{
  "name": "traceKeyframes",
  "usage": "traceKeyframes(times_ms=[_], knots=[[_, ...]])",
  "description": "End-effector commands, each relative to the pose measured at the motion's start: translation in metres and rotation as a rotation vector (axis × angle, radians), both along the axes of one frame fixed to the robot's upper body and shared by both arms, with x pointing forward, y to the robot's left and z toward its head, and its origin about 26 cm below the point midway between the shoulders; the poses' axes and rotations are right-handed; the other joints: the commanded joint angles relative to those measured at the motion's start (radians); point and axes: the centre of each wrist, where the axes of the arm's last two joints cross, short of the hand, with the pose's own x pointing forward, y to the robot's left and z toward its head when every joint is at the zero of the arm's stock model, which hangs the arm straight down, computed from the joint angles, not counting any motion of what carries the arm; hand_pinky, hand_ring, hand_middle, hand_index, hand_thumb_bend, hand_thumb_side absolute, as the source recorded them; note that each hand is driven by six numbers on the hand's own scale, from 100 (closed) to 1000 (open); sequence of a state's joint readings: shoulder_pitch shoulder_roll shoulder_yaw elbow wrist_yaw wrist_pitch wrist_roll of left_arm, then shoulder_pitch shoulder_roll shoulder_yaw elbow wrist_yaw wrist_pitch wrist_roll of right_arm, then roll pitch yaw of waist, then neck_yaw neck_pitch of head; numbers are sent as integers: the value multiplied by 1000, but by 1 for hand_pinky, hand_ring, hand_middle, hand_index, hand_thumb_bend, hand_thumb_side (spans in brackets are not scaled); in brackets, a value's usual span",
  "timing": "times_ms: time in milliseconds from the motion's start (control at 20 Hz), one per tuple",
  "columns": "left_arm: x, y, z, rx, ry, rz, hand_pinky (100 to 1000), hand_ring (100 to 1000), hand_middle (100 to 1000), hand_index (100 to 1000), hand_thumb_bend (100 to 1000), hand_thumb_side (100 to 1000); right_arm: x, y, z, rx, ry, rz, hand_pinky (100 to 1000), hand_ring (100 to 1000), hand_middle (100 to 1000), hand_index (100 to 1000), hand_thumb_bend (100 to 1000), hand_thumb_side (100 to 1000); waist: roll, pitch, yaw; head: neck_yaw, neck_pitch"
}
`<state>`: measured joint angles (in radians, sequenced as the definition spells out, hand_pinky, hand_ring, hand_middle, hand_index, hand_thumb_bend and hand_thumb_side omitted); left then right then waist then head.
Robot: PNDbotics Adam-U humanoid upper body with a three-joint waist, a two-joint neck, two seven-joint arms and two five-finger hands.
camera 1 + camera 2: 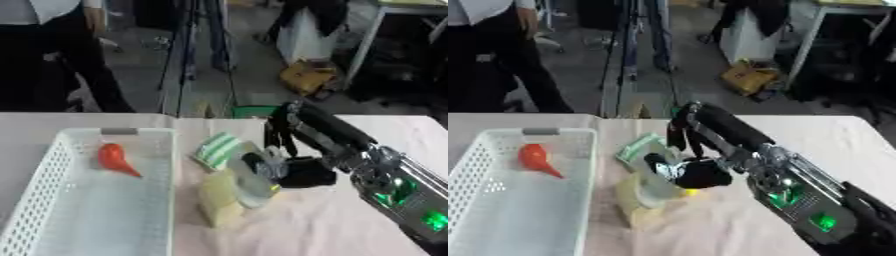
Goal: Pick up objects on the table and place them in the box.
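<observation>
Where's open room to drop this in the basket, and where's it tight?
The white basket is bare across its near half; only an orange object lies toward the far end. It is crowded just right of the basket wall: green striped item, pale yellow block and the right hand holding a clear object.

A white basket (52, 175) sits on the left of the table (350, 235), and an orange-red, pear-shaped thing (114, 158) lies at its far end. Just right of the basket lie a green-and-white striped packet (215, 149) and, nearer, a pale yellow block (219, 199). The right arm comes in from the lower right, and its robot hand (293, 167) is curled round a clear, rounded thing (252, 182) above the yellow block.
</observation>
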<state>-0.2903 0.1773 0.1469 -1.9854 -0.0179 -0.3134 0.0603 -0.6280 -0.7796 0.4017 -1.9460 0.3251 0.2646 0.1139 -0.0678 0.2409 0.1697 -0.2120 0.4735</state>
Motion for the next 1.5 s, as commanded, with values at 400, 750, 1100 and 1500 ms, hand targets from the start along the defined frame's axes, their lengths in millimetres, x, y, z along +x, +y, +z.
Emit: traceKeyframes(times_ms=[400,750,1100,1500], knots=[[-2,0,7,25,-15,-13,1000,930,971,905,100,1000,3,18,35,7,-53,52,485,277,370,432,337,405,-14,-24,41,-21,-11],[-2,-2,6,26,-11,-20,1000,929,973,904,100,1000,18,36,49,34,-73,65,484,275,369,430,340,405,-23,-20,71,-54,-24],[-2,-3,5,28,-8,-27,1000,929,975,904,100,1000,41,53,52,55,-79,56,489,274,368,429,345,404,-26,-13,99,-90,-34],[-1,-7,6,29,-9,-41,1000,929,977,904,100,1000,70,69,47,58,-78,26,488,271,365,426,359,405,-36,0,126,-117,-44]])
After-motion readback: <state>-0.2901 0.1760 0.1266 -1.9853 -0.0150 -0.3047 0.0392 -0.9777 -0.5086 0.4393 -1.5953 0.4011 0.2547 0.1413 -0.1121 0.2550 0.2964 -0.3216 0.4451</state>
